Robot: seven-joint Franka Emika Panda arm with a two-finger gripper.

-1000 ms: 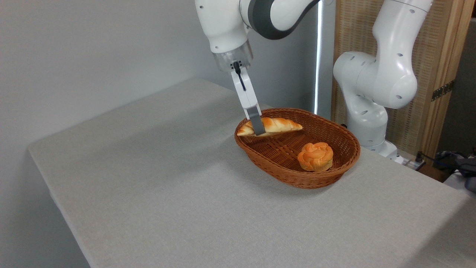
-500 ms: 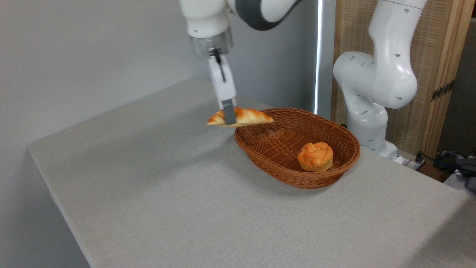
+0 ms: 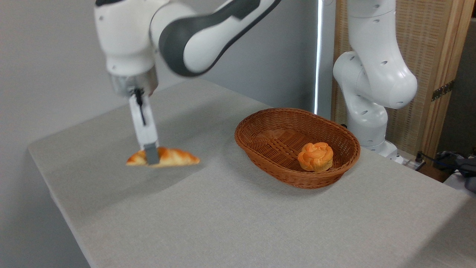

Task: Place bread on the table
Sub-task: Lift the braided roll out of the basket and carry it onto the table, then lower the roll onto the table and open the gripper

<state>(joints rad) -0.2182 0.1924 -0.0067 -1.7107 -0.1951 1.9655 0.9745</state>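
The bread [image 3: 174, 158], a long braided golden loaf with pale stripes, hangs level a little above the table [image 3: 230, 223], well to the left of the basket. My gripper [image 3: 151, 159] points down and is shut on the loaf left of its middle; only the near finger shows, the far one is hidden behind the bread. A soft shadow lies on the grey cloth below and to the right of the loaf.
The brown oval wicker basket [image 3: 267, 163] stands at right centre with a round swirled orange bun [image 3: 315, 156] inside. The arm's white base [image 3: 372, 111] rises behind the basket. The table's left edge [image 3: 48, 186] lies close to the loaf.
My gripper has carried the bread out of the basket, far to the left, from over the basket's rim to over the cloth.
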